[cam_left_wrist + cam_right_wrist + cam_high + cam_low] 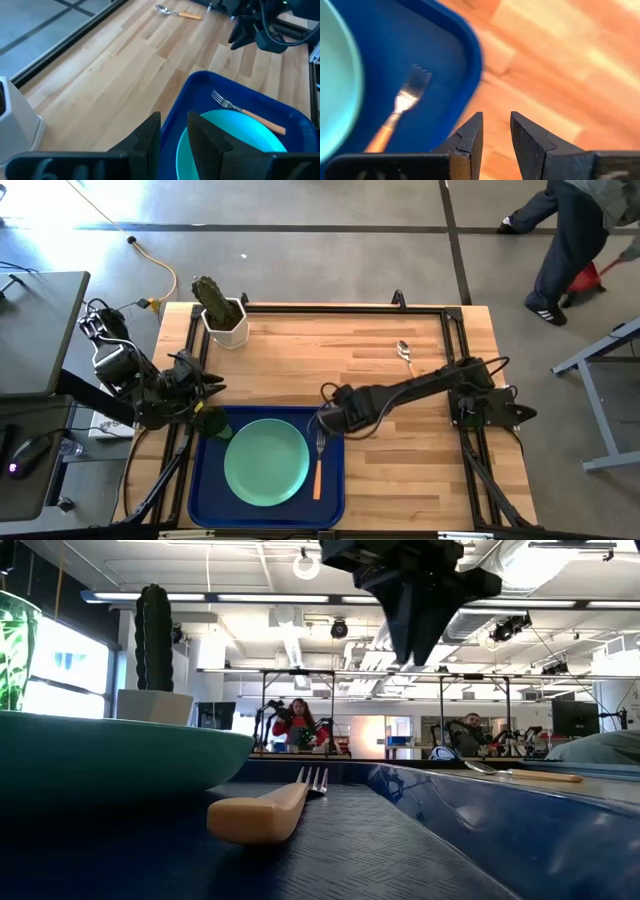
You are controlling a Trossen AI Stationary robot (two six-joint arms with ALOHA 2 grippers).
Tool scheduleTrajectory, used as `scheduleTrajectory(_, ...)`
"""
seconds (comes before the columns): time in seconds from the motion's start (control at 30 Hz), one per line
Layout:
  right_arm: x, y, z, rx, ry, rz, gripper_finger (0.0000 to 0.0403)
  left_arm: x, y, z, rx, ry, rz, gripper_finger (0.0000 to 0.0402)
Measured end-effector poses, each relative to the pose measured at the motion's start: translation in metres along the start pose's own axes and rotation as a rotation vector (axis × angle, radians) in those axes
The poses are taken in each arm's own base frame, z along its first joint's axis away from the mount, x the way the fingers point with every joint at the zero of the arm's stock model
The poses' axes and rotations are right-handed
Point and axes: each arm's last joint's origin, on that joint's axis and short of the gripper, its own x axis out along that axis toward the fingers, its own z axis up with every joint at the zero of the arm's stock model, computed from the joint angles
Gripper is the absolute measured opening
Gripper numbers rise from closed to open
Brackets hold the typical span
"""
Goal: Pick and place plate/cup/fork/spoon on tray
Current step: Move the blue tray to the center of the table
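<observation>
The dark blue tray [205, 498] lies at the table's near edge. The mint-green plate [265, 462] rests flat in it. The orange-handled fork [318, 463] lies on the tray floor to the right of the plate, tines toward the far edge. The olive-green cup [212, 424] stands in the tray's far left corner. The spoon [404, 352] lies on the bare wood at the far right. My left gripper [210, 394] hovers just beyond the cup, narrowly open and empty [174, 132]. My right gripper [322, 420] is above the tray's far right rim, beyond the fork's tines, narrowly open and empty [496, 135].
A white hexagonal pot with a cactus [222, 318] stands at the table's far left. Bare wood lies between the pot and the spoon. A person [570, 240] walks on the floor beyond the table's far right corner.
</observation>
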Motion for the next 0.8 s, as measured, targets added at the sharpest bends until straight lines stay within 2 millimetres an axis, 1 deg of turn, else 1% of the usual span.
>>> scheduleTrajectory(0.17,-0.014,-0.022,0.011,-0.12,0.009,-0.078,0.009,0.0,0.001,0.001,0.002,-0.038,0.018,0.0085)
scheduleTrajectory(0.33,-0.023,-0.04,0.014,-0.252,-0.012,-0.216,0.009,0.0,0.001,0.002,0.025,-0.07,0.033,0.0085)
scheduleTrajectory(0.47,-0.026,-0.043,0.015,-0.339,-0.055,-0.245,0.009,0.0,0.001,0.003,0.024,-0.1,0.047,0.0085)
scheduleTrajectory(0.7,-0.031,-0.047,0.019,-0.375,-0.123,-0.273,0.009,0.0,0.001,0.003,0.025,-0.103,0.048,0.0085)
scheduleTrajectory(0.8,-0.023,-0.056,0.015,-0.389,-0.103,-0.308,0.009,0.0,0.001,0.003,0.024,-0.103,0.048,0.0085)
